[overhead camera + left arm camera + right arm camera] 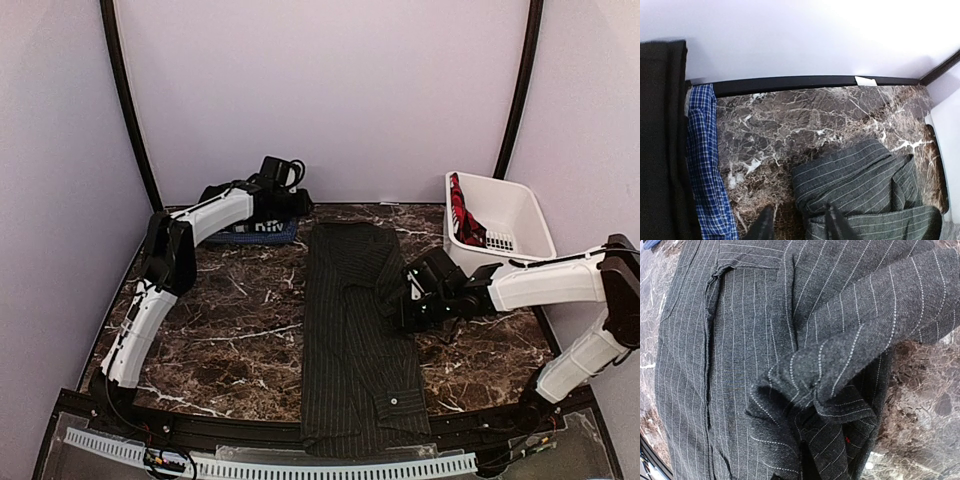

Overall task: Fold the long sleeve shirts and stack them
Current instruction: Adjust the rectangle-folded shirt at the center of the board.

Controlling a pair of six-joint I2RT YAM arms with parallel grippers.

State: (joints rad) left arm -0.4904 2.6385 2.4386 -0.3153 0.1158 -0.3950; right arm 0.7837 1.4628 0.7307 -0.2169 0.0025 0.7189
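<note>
The large black pinstriped shirt lies lengthwise down the middle of the marble table, a buttoned cuff near the front edge. My right gripper is shut on a bunched fold of its right side; in the right wrist view the raised cloth hides the fingers. My left gripper is open at the back, its fingertips by the pinstriped shirt's top corner. A folded blue shirt lies at the back left, seen as blue check, with plain black cloth beside it.
A white plastic basket stands at the back right and holds red-and-black cloth. Bare marble lies left of the pinstriped shirt. A black frame rail runs along the table's back edge.
</note>
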